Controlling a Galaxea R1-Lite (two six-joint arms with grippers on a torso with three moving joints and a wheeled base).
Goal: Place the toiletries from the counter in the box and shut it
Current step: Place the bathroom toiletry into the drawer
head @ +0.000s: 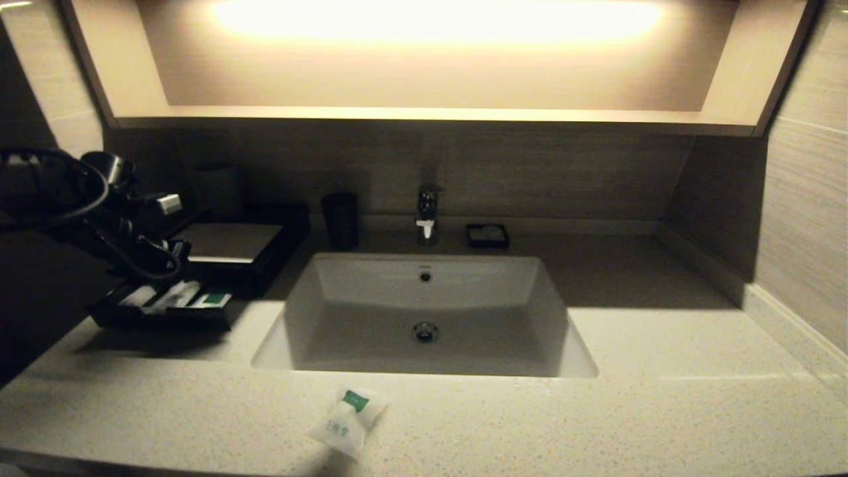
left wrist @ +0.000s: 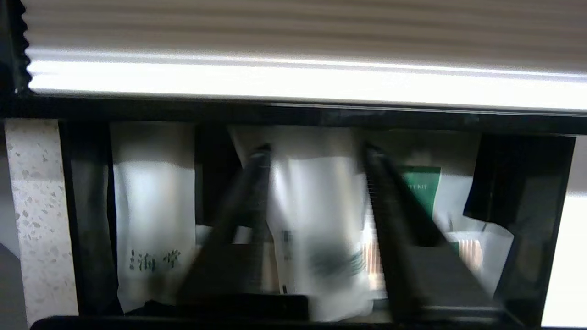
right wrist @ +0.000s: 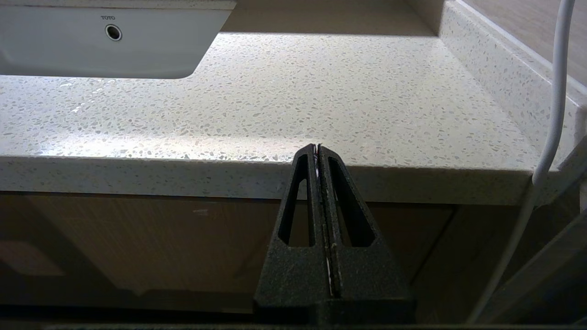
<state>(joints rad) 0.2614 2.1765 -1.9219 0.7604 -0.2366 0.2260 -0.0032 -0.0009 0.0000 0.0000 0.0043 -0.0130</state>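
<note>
Speckled bench: left end effector, fingers apart, over the box's tray packets; squarish pouch (front edge) remains; right end effector closed below.

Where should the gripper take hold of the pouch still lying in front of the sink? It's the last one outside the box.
Judging by its pose, come from above: the pouch lies flat on the counter, tilted, green label toward the sink. Close across its narrower width near the middle, where it looks puffed. The left gripper, open over the box's tray, seems nearest.
</note>
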